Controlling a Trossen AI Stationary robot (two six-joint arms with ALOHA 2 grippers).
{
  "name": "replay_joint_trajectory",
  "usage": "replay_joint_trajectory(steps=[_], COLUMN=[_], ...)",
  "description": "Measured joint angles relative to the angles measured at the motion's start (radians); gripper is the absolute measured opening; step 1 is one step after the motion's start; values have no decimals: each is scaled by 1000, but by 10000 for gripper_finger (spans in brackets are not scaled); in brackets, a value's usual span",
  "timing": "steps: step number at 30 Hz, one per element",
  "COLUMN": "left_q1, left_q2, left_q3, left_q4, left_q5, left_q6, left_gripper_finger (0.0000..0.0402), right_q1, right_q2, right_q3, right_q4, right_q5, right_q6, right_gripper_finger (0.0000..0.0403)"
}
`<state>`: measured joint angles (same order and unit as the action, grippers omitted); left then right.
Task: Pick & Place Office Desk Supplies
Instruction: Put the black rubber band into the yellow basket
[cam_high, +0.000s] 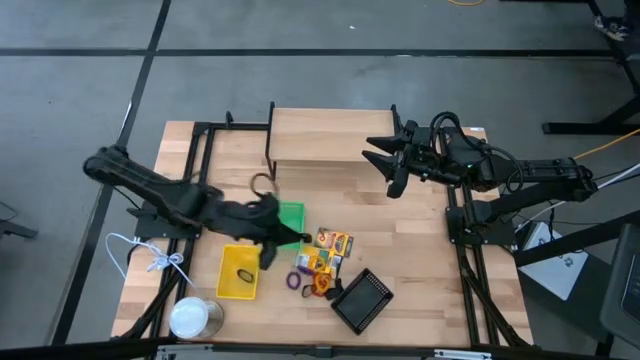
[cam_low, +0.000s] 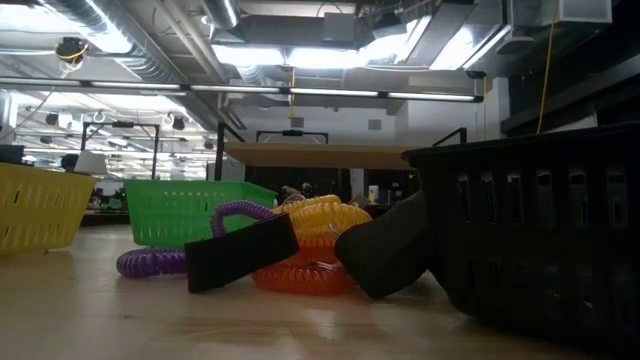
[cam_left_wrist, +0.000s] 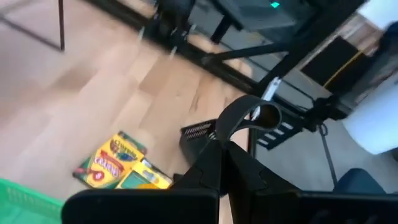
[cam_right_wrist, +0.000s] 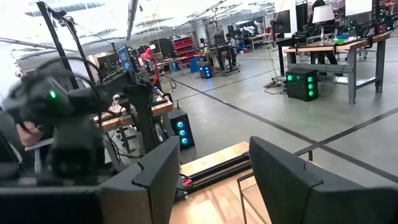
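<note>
In the high view my left gripper (cam_high: 268, 252) hangs over the near right part of the green tray (cam_high: 291, 218), shut on a curled black strap (cam_left_wrist: 239, 118). A dark piece lies in the yellow tray. Printed boxes (cam_high: 330, 250) (cam_left_wrist: 118, 163), purple loop (cam_high: 296, 280) and orange loop (cam_high: 320, 288) lie flat beside the black mesh tray (cam_high: 362, 299). The low view shows the loops (cam_low: 300, 265) with black pieces (cam_low: 240, 250) in front of them. My right gripper (cam_high: 392, 165) waits open, high over the table's far right. My left gripper pinches the black strap at one end (cam_left_wrist: 225, 149) between the two fingertips (cam_left_wrist: 205, 171). The strap's curl sticks out past the tips. The fingers slant down from the table's left side. The strap looks lifted clear of the table.
A white round can (cam_high: 193, 317) stands at the near left corner, with a white cord (cam_high: 150, 255) along the left edge. A raised wooden shelf on a black frame (cam_high: 330, 135) spans the far side. Bare wood lies between the boxes and my right arm's base.
</note>
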<state>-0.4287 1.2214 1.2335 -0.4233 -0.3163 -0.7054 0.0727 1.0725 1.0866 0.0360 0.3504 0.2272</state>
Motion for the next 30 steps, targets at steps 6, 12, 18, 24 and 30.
replay_joint_trajectory(steps=[6,12,18,24,30], left_q1=[-81,-181,-269,-316,-329], left_q2=[-100,-167,-212,-273,-329], left_q3=[0,0,-31,-255,-516], left_q4=[-147,-431,-601,-525,-286], left_q5=[1,-7,-28,20,68], left_q6=[-9,-152,-288,-430,-529], left_gripper_finger=[5,6,5,4,6], right_q1=[0,0,0,0,0], right_q2=[0,0,0,0,0], right_q3=[0,0,0,0,0], right_q4=[0,0,0,0,0], right_q5=[45,96,149,192,192], right_q6=[0,5,9,11,12], right_gripper_finger=[197,197,197,197,197])
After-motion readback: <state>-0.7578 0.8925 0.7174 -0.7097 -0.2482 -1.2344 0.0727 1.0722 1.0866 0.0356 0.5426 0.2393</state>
